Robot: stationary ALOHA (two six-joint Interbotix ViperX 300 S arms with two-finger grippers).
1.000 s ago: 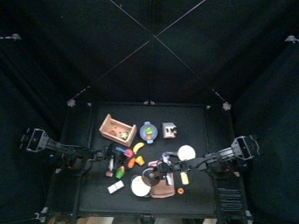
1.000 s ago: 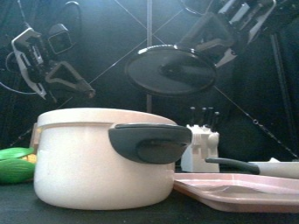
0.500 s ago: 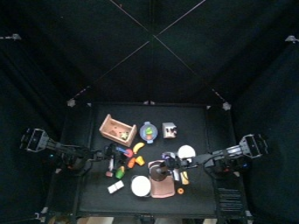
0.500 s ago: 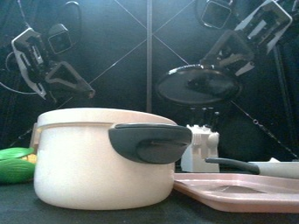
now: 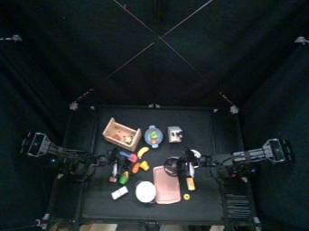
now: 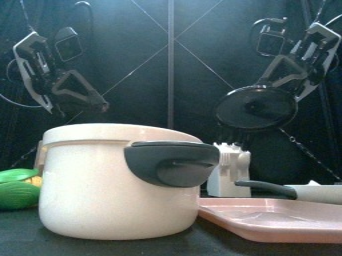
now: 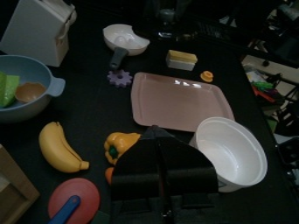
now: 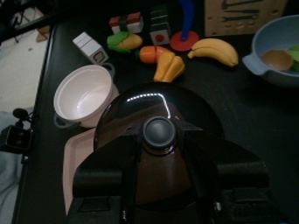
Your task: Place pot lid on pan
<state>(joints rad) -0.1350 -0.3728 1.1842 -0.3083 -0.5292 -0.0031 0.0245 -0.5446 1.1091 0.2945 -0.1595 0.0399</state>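
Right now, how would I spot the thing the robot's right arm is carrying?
Look above the pink rectangular tray, right of the cream pot. There the right gripper holds a glossy black round lid with a central knob. It alone hangs in the air.

In the right wrist view the dark glossy round lid with a knob covered much of the pink rectangular tray, and where it was gripped could not be seen. In the front view the big cream pot hid most of the black table. A green toy corn cob was cut by the left edge. From above, the small items were tiny but could be told apart.
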